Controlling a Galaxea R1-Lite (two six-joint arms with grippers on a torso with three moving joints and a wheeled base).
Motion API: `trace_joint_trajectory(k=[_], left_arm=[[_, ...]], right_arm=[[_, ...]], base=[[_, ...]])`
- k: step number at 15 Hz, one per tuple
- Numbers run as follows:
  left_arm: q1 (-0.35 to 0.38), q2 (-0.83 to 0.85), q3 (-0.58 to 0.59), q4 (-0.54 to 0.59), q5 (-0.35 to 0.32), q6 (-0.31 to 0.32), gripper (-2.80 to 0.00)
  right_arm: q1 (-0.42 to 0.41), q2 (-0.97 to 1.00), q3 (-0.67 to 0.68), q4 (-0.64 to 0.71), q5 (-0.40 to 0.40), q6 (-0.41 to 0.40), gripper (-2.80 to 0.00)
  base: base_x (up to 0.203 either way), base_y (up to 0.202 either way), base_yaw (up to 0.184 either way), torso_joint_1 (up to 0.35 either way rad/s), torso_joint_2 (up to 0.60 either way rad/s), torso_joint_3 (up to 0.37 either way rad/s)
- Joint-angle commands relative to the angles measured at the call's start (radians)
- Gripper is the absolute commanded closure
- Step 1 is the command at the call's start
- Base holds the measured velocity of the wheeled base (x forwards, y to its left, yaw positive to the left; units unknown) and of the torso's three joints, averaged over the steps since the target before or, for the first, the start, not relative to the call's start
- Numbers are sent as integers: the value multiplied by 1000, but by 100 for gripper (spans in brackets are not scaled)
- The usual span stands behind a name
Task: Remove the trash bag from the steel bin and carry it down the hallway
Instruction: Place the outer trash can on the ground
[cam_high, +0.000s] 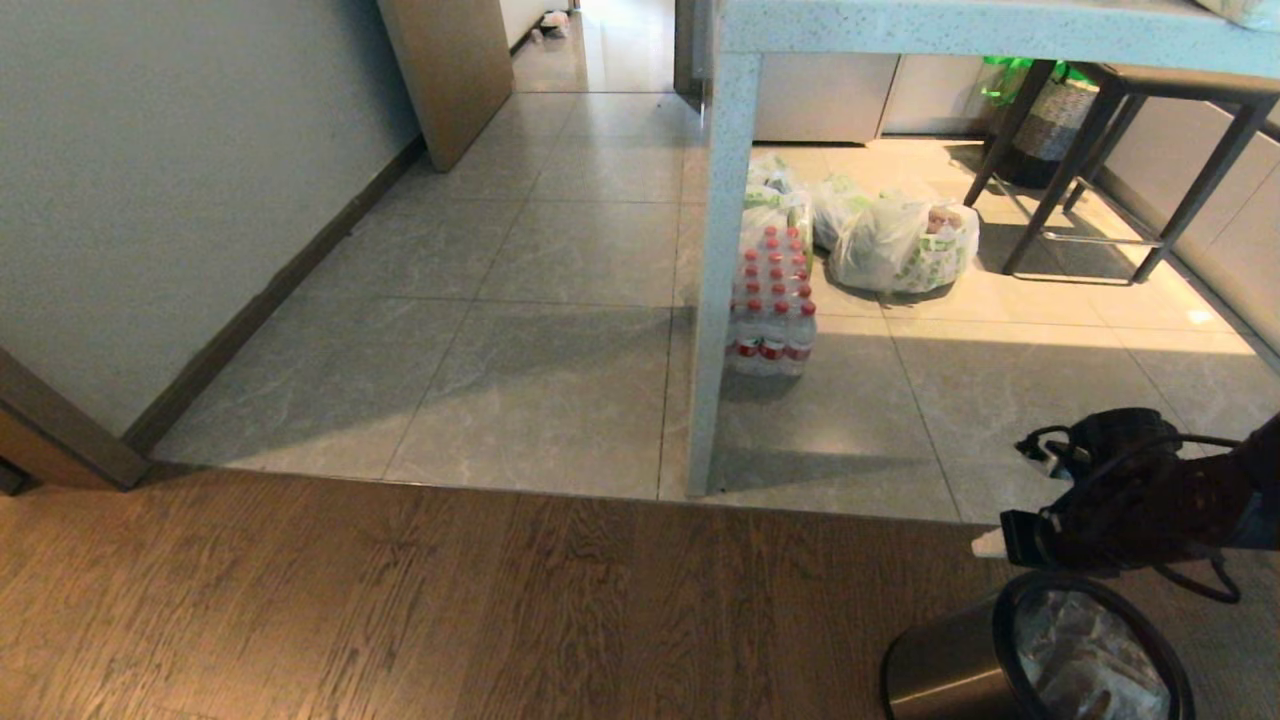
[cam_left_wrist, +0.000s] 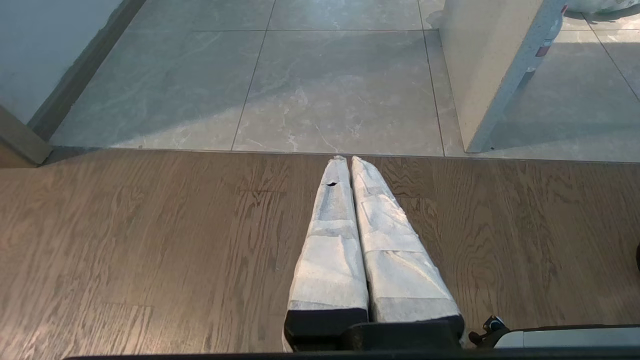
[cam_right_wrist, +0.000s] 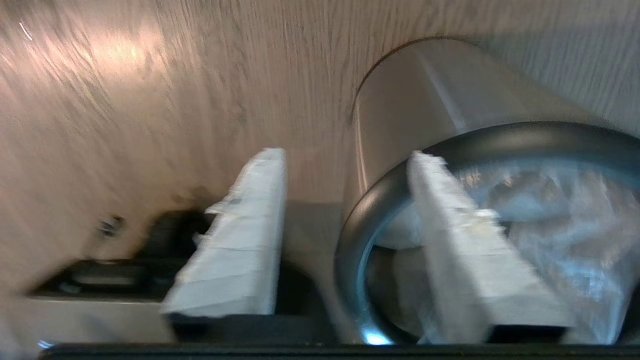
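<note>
The thin, clear, wrinkly plastic trash bag (cam_right_wrist: 545, 235) sits inside the small round brushed-steel bin with a black rim ring (cam_right_wrist: 400, 125), which stands on the brown wood-grain floor (cam_high: 400, 600). The bag looks light, soft and slippery, and probably tears easily, so the best hold seems to be a gathered bunch of film near the rim rather than the loose middle.

The right gripper (cam_right_wrist: 345, 185) hangs just above the bin with its jaws apart: one padded finger (cam_right_wrist: 240, 235) lies outside the rim, the other over the bag's mouth, nothing between them but the rim edge below.

The right wrist view alone shows this straddle and the greyish rubbish under the film. The head view alone places the bin near the grey tiled floor (cam_high: 560, 300). The left wrist view shows the left gripper (cam_left_wrist: 348, 162) parked, jaws together, over bare wood.
</note>
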Motion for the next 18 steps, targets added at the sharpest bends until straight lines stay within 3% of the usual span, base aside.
trace_joint_trajectory(k=[1, 4, 7, 16, 18], left_arm=[[0, 0, 2, 0, 0, 0, 0], [0, 0, 2, 0, 0, 0, 0], [0, 0, 2, 0, 0, -1, 0], [0, 0, 2, 0, 0, -1, 0], [0, 0, 2, 0, 0, 0, 0]], right_arm=[[-11, 11, 12, 84, 14, -39, -280], [-13, -66, 35, 251, 80, -56, -280], [-14, -76, 112, 271, 95, -156, -280], [-46, 100, 88, 60, 95, -210, -280], [-48, 109, 87, -126, 86, -225, -280]], base=[[0, 0, 0, 0, 0, 0], [0, 0, 0, 0, 0, 0], [0, 0, 0, 0, 0, 0], [0, 0, 0, 0, 0, 0], [0, 0, 0, 0, 0, 0]])
